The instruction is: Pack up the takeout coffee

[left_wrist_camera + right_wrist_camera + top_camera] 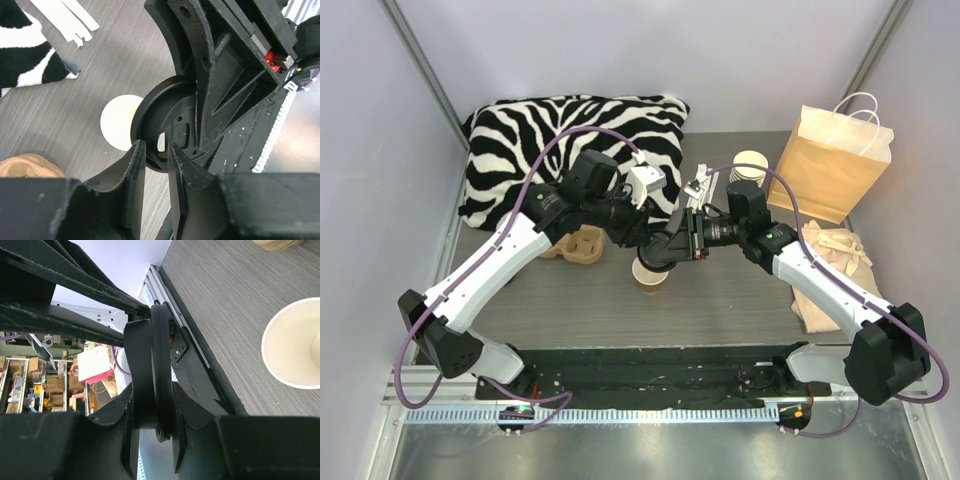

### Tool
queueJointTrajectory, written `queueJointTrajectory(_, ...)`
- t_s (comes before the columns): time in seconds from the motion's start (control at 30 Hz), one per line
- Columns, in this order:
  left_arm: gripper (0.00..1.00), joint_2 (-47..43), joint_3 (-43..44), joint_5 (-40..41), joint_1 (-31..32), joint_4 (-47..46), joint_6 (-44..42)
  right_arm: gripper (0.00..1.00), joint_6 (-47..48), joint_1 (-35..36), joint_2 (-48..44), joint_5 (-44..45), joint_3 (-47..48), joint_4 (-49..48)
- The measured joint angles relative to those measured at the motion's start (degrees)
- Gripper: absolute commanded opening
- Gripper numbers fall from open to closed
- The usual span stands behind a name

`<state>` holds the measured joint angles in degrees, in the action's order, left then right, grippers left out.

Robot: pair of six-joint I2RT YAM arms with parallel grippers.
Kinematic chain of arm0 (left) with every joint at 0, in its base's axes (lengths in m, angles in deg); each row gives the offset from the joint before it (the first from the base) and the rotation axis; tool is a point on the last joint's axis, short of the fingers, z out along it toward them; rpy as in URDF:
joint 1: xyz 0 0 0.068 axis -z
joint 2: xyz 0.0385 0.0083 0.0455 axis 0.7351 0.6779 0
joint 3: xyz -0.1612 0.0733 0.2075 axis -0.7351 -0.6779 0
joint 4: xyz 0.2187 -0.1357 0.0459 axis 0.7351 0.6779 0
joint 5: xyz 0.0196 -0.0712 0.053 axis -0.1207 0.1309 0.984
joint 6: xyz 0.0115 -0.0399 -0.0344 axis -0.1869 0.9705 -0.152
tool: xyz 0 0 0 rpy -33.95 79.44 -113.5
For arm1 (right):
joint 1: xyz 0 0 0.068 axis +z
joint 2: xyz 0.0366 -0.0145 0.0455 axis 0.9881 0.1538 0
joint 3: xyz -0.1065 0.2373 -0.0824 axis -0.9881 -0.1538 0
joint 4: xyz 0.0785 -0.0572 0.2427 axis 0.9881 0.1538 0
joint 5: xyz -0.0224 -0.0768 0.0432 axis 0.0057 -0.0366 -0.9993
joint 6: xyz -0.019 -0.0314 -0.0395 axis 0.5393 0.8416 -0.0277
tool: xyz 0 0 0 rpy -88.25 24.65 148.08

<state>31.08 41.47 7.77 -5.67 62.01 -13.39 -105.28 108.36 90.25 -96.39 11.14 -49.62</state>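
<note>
We list: paper cup [290, 340], uncovered, nothing inside; its black lid [147, 355], edge-on, clamped by right gripper [152, 407].

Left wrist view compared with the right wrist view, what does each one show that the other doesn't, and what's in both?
Only the left wrist view shows the zebra-striped pillow and the white paper strips lying on the table. Only the right wrist view shows the cluttered room beyond the table's edge. Both show the black lid (edge-on between the camera's own fingers in the right view, its round face beyond the fingertips in the left), the open paper cup standing lidless, and a sliver of the tan cup carrier.
</note>
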Motion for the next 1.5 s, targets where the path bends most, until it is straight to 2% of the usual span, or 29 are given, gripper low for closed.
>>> queueJointTrajectory(0.17,0.17,0.04,0.0,1.29,0.48,0.02,-0.59,0.02,0.0,0.24,0.09,-0.26,0.0,-0.07)
queueJointTrajectory(0.33,0.0,0.33,0.0,1.86,0.68,0.11,-1.44,0.02,-0.02,0.55,0.72,-0.33,0.0,-0.11)
queueJointTrajectory(0.57,0.0,0.55,-0.11,2.16,0.85,0.59,-1.66,0.18,0.04,0.57,1.38,-0.31,0.04,-0.07)
queueJointTrajectory(0.6,0.0,0.55,-0.28,2.19,0.85,0.59,-1.68,0.22,0.15,0.57,1.49,-0.28,0.04,0.04)
queueJointTrajectory(0.63,0.0,0.55,-0.52,2.19,0.85,0.61,-1.66,0.37,0.26,0.57,1.6,-0.28,0.07,0.22)
queueJointTrajectory(0.77,0.0,0.55,-1.75,2.97,0.87,0.87,-1.6,0.71,0.85,0.46,2.29,0.26,0.24,0.98)
queueJointTrajectory(0.83,0.0,0.55,-2.27,3.21,0.9,1.38,-1.6,0.8,1.25,0.09,2.58,0.61,0.48,1.51)
queueJointTrajectory(0.93,0.0,0.55,-3.19,4.13,1.01,1.55,-1.49,0.83,2.49,-1.36,3.13,1.03,1.38,3.85)
queueJointTrajectory(1.1,0.0,1.07,-4.48,5.84,1.03,1.44,-1.14,0.81,7.26,-5.07,4.48,3.28,4.68,9.84)
queueJointTrajectory(1.2,0.0,2.54,-5.22,7.37,1.05,1.27,-0.81,0.73,11.21,-7.08,4.44,6.08,5.81,13.73)
queueJointTrajectory(1.3,0.0,5.29,-5.57,8.85,1.03,1.14,0.13,0.59,13.73,-8.81,4.44,8.17,5.86,16.63)
queueJointTrajectory(1.33,0.0,6.1,-5.68,9.22,1.05,1.09,0.31,0.51,14.34,-9.25,4.42,8.57,5.84,17.22)
queueJointTrajectory(1.37,0.0,6.93,-5.79,9.57,1.05,1.11,0.46,0.47,14.71,-9.68,4.35,8.9,5.84,17.66)
queueJointTrajectory(1.43,0.0,8.85,-5.84,10.32,1.05,1.09,0.74,0.39,15.04,-10.23,3.93,9.42,5.73,18.21)
queueJointTrajectory(1.5,0.0,10.4,-5.84,10.95,1.05,1.05,1.66,0.38,14.71,-10.45,2.99,9.51,5.05,18.03)
